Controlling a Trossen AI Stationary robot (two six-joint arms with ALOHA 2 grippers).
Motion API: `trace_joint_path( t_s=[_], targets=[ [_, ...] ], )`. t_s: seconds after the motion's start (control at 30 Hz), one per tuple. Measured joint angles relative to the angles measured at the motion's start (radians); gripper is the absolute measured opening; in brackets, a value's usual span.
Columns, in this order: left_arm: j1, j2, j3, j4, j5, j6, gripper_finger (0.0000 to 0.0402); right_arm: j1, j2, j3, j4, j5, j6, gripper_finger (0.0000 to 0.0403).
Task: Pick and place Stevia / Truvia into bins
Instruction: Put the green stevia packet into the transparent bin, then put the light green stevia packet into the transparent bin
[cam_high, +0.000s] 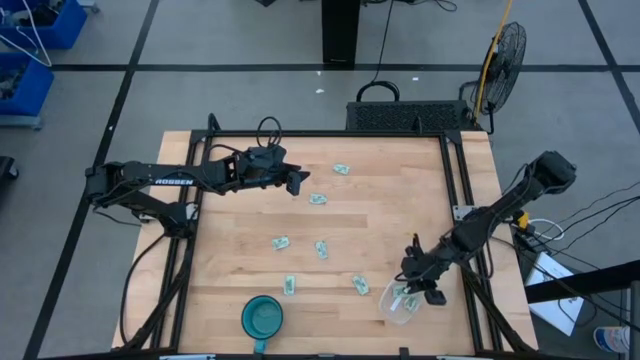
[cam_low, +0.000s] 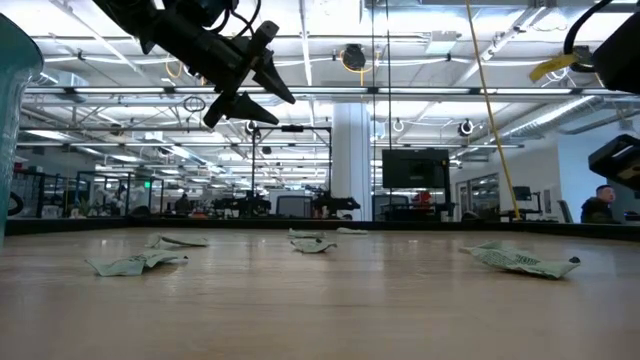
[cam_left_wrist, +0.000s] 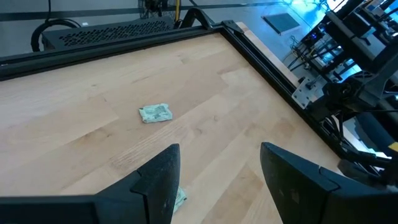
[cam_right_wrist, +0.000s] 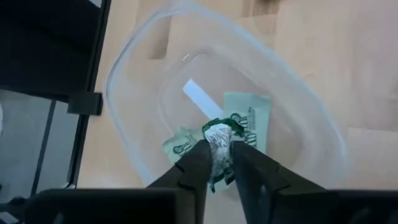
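One sachet (cam_right_wrist: 219, 138) pinched in my right claw (cam_right_wrist: 217, 163) hangs directly over the bin (cam_right_wrist: 130, 74) — left claw (cam_left_wrist: 214, 180), fingers apart, waits above another sachet (cam_left_wrist: 155, 112).

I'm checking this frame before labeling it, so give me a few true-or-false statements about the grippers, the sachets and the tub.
1. The right gripper holds a crumpled sachet over the clear tub. True.
2. The tub holds no sachets yet. False: at least two sachets lie flat in it.
3. The left gripper is open and holds nothing. True.
4. The teal bowl holds several sachets. False: none shows in it in the high view.
5. Sachets are scattered loose on the wooden table. True.
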Motion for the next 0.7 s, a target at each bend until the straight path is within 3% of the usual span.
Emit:
trace_joint_path(
  t_s=[0.37,0.57,0.7],
  targets=[
    [0.000,0.000,0.000,0.000,0.001,0.000,0.0227,-0.033,0.000,0.000,0.019,0.000,-0.126,0.0178],
    [0.000,0.000,0.000,0.000,0.001,0.000,0.0227,-0.056,-0.021,0.055,0.122,0.000,-0.132,0.0188],
    [0.000,0.000,0.000,0.000,0.001,0.000,0.0227,-0.097,-0.040,0.149,0.102,0.040,-0.265,0.0180]
  ],
)
